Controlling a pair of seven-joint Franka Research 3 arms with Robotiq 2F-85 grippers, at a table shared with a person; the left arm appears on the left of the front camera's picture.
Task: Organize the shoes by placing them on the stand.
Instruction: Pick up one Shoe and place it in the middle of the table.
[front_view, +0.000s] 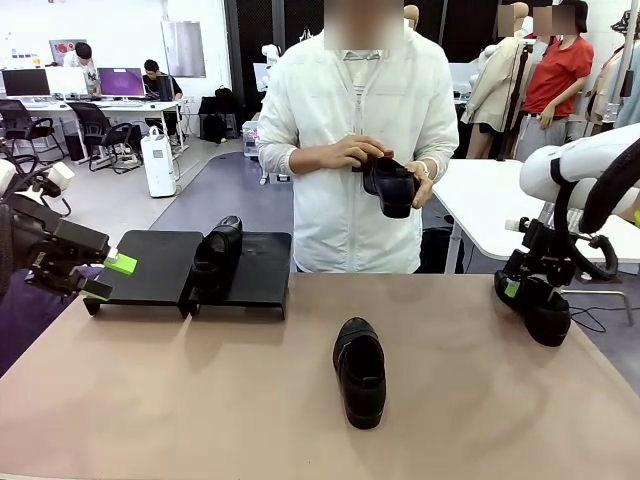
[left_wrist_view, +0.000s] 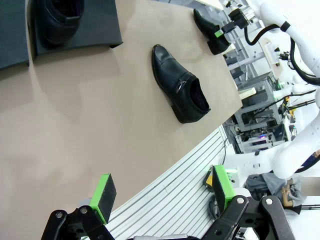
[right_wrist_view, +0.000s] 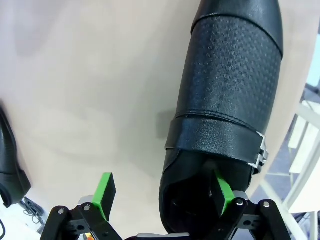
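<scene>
Black loafers all over the place. One shoe (front_view: 217, 255) is up on the stand (front_view: 150, 268), on the right platform, hard against the gap between the two.

A second shoe (front_view: 360, 372) lies alone mid-surface (front_view: 180, 400), heel towards the robot. It's well apart from both arms.

The person across the surface has a third shoe (front_view: 390, 185) in both hands (front_view: 350, 152), up at chest height.

The fourth shoe (right_wrist_view: 230, 90) is at the right edge of the surface, and the right pincer (right_wrist_view: 162, 194) is right on top of it. The jaws are spread wide and not squeezing. One green pad (right_wrist_view: 221, 192) sits at the heel opening, and the other pad (right_wrist_view: 104, 195) hangs over bare surface beside the shoe. So the shoe's side wall runs between the two fingers.

The left pincer (front_view: 108, 277) is released too, spread wide with nothing in it. It hovers just off the stand's left end, near the left platform's front corner, with the shoe on the stand a bit further along.
</scene>
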